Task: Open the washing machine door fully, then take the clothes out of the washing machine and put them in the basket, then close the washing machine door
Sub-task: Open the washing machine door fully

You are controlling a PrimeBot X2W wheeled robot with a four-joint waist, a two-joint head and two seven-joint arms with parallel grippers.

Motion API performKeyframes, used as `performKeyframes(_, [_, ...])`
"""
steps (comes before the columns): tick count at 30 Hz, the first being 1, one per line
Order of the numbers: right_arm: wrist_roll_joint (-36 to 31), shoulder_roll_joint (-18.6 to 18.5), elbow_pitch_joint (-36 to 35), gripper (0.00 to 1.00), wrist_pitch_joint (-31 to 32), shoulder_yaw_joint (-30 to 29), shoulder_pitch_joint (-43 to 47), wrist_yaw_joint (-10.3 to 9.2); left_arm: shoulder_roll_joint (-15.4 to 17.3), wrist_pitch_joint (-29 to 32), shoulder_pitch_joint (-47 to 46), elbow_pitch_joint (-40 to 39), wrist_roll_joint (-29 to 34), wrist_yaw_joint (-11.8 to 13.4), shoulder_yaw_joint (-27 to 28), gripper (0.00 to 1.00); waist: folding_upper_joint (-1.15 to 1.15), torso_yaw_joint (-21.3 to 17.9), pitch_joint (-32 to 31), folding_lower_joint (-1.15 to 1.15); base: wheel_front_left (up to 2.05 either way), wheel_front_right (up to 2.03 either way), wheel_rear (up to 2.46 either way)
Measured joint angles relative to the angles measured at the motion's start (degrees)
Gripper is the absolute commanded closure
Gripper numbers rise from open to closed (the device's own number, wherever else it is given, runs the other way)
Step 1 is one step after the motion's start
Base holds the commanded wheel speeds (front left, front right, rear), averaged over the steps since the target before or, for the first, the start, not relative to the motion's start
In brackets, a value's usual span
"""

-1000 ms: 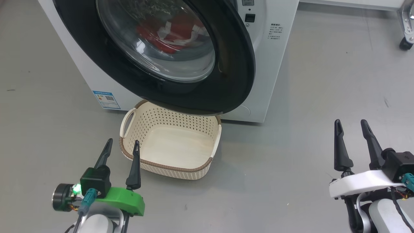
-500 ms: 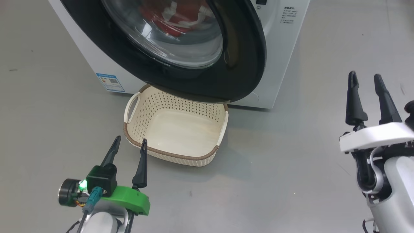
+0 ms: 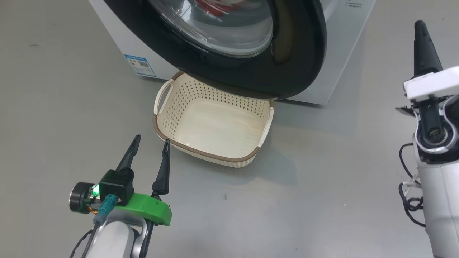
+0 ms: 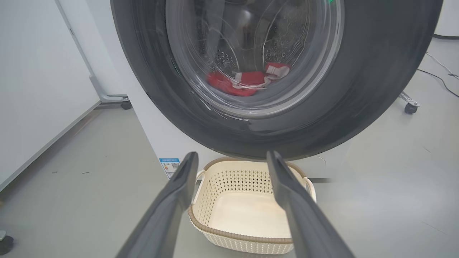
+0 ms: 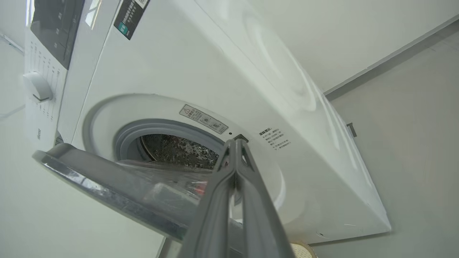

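Note:
The washing machine point(image 5: 258, 68) is white, and its black-rimmed door point(image 3: 297, 53) stands partly ajar, with a gap at the grey gasket point(image 5: 143, 127) in the right wrist view. Red clothes point(image 4: 244, 79) lie in the drum behind the glass bowl. Under the door's lower edge, the cream basket point(image 3: 168, 118) sits empty on the floor. My left gripper point(image 3: 151, 140) is open, just short of the basket's near left corner. My right gripper point(image 3: 420, 25) is shut and empty, raised to the right of the door, and in its own view it point(image 5: 235, 141) points at the door opening.
A blue sticker point(image 3: 140, 65) marks the washer's lower left front. The control panel and knob point(image 5: 37, 87) are at the top. A white panel on casters point(image 4: 123, 104) stands left of the washer; another caster point(image 4: 410, 107) and a cable point(image 4: 441, 71) lie right.
The head camera has shifted, sliding the scene up and right. My right gripper has closed its fingers and risen forward toward the door's right side. The left gripper stays open.

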Motion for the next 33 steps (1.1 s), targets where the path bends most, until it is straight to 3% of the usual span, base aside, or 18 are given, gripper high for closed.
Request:
performKeyframes(8, [10.6,2.2,4.0,1.0,7.5,-3.9,-7.8,-1.22,0.0,0.0,-1.7,-0.5,-1.1,0.0,-1.1,0.0,0.0,2.2,2.9,0.0,0.0,0.0,0.0])
performKeyframes(18, [20.6,4.4,10.4,1.0,17.5,-4.7,-13.7,-2.83,-0.2,0.0,-3.1,-0.5,-2.9,0.1,-1.2,0.0,0.0,4.6,5.1,0.0,0.0,0.0,0.0])
performKeyframes(33, [29.5,5.0,17.3,1.0,25.7,-8.4,-18.7,-4.19,-0.3,0.0,-3.5,0.0,-3.1,0.3,-1.5,0.0,0.0,5.3,5.9,0.0,0.0,0.0,0.0])
